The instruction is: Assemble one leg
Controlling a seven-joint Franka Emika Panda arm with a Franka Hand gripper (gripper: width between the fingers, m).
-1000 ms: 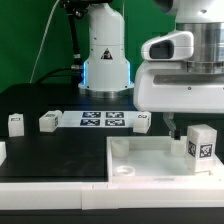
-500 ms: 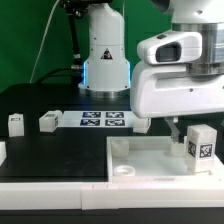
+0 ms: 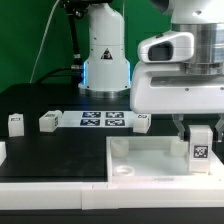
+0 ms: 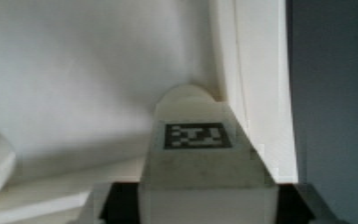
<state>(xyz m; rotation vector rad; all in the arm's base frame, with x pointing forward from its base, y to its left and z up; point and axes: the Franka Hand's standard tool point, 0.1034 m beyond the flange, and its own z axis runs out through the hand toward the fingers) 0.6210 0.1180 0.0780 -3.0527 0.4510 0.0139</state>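
My gripper [image 3: 200, 128] is shut on a leg [image 3: 201, 143], a small white block with a black-and-white tag, and holds it upright over the right part of the large white square panel [image 3: 150, 160]. In the wrist view the leg [image 4: 199, 140] fills the space between the dark fingers [image 4: 119, 202], with the white panel [image 4: 87, 90] behind it. Other legs lie on the black table: one at the exterior view's far left [image 3: 16, 123], one beside it [image 3: 49, 120], and one right of the marker board [image 3: 142, 121].
The marker board [image 3: 103, 120] lies flat on the black table behind the panel. The robot's white base [image 3: 105, 50] stands at the back. A round corner socket [image 3: 123, 171] shows at the panel's front left. A white part [image 3: 2, 152] sits at the left edge.
The gripper with the leg has barely moved over the panel, ending close to its right edge.
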